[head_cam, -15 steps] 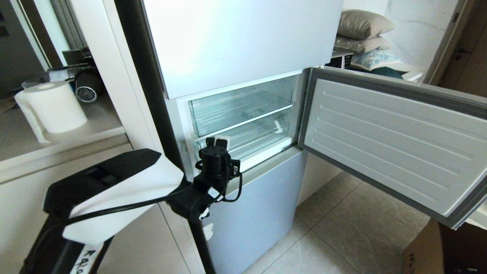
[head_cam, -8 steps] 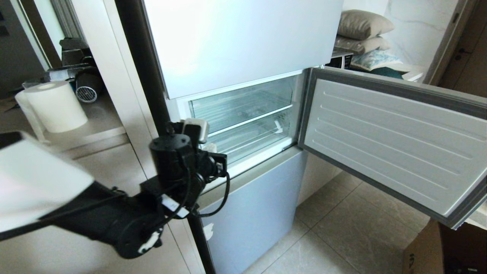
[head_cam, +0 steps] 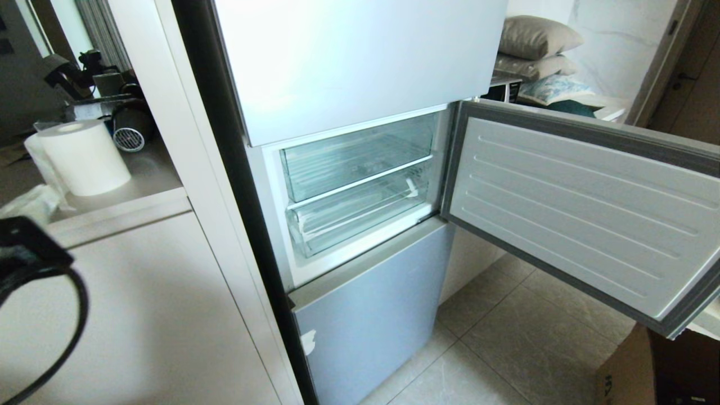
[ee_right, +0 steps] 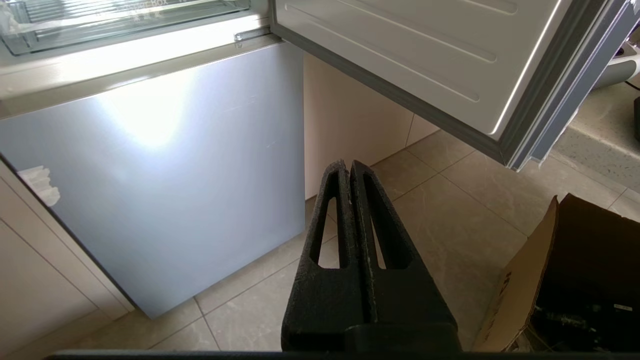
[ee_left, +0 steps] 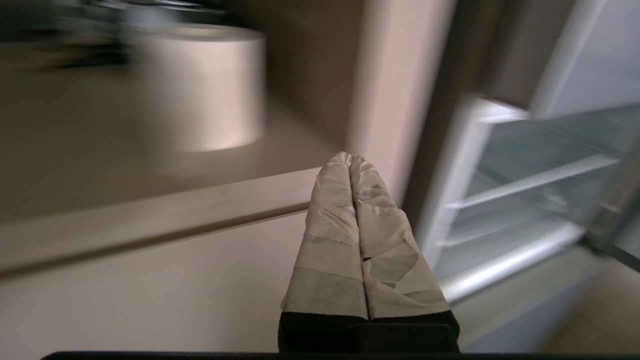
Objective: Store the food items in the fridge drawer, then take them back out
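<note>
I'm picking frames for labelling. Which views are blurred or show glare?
Left wrist view: motion-smeared background, only the shut left gripper crisp. Right wrist view: sharp, with a bright glare patch on the lower fridge door. Head view: sharp, upper fridge door washed out.

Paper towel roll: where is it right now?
In the head view the paper towel roll stands upright on the counter at the far left, left of the open fridge compartment, just in front of a dark round appliance.
</note>
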